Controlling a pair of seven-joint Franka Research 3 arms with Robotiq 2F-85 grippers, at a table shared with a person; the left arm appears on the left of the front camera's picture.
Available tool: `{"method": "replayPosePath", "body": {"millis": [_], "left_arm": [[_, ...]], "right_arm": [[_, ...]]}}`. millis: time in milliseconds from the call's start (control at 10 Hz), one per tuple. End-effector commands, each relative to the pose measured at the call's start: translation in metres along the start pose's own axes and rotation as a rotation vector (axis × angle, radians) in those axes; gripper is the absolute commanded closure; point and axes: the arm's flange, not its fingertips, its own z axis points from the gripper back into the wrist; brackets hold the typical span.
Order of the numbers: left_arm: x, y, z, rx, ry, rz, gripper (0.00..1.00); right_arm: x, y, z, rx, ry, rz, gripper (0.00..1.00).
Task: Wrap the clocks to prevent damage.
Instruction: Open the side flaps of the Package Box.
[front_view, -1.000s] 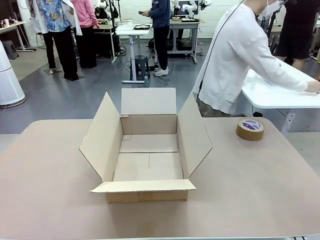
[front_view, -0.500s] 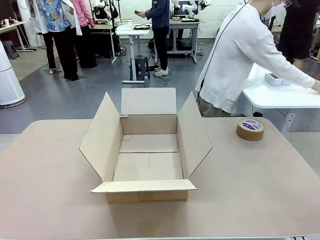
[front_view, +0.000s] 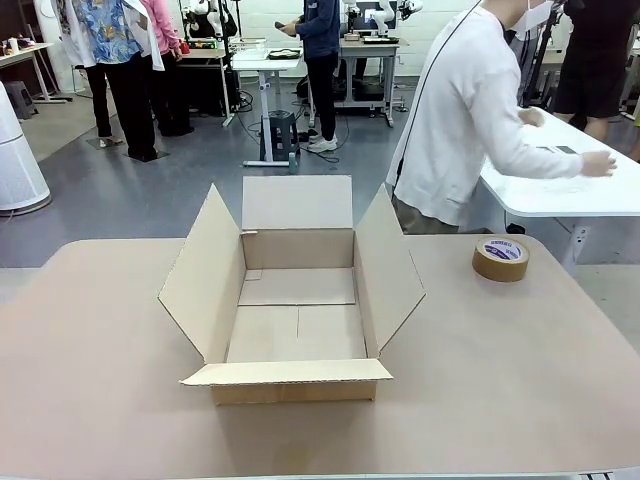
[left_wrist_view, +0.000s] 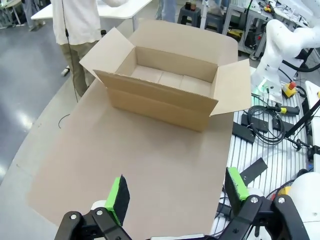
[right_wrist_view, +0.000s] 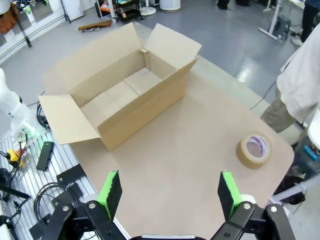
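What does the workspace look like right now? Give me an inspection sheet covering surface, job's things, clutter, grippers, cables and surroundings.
Surface: tan table, bare apart from two items.
Job's things: brown carton mid-table, flaps open, inside empty; tape roll lying flat, apart from the carton, towards the far right.
Clutter: nothing seen.
Grippers: left gripper and right gripper both open, holding nothing, raised above the table.
Cables: black cables coiled on the rack beside the table, off the work surface.
Surroundings: person at the far side, turned away, reaching over a white side table; other people farther back.
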Motion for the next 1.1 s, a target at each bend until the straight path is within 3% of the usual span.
{"method": "replayPosePath", "body": {"millis": [0, 100, 200, 300, 500, 600, 700, 800, 1000], "left_arm": [[0.009, 0.009, 0.008, -0.042, -0.006, -0.069, 0.00], [0.004, 0.004, 0.011, -0.075, -0.031, -0.105, 0.55], [-0.008, -0.008, 0.011, -0.076, -0.055, -0.106, 0.57], [-0.007, -0.010, 0.014, -0.080, -0.063, -0.115, 1.00], [0.010, -0.002, 0.020, -0.089, -0.041, -0.129, 1.00], [0.000, -0.012, 0.018, -0.081, -0.051, -0.122, 0.83], [-0.003, -0.014, 0.017, -0.085, -0.046, -0.119, 0.92], [0.005, -0.008, 0.018, -0.090, -0.026, -0.120, 1.00], [0.005, -0.006, 0.018, -0.077, 0.001, -0.109, 1.00]], "right_arm": [[0.002, 0.001, 0.000, 0.002, -0.028, 0.050, 0.00], [-0.001, 0.000, 0.004, 0.024, -0.025, 0.103, 0.56], [-0.005, 0.000, 0.007, 0.042, -0.014, 0.124, 0.58], [-0.004, 0.000, 0.006, 0.048, -0.006, 0.122, 1.00], [0.002, 0.000, 0.004, 0.040, -0.011, 0.101, 1.00], [-0.001, -0.001, 0.005, 0.047, 0.002, 0.102, 0.86], [-0.002, -0.001, 0.006, 0.050, 0.008, 0.103, 0.96], [0.000, -0.001, 0.005, 0.046, 0.005, 0.095, 1.00], [0.002, -0.001, 0.005, 0.043, 0.021, 0.095, 1.00]]}}
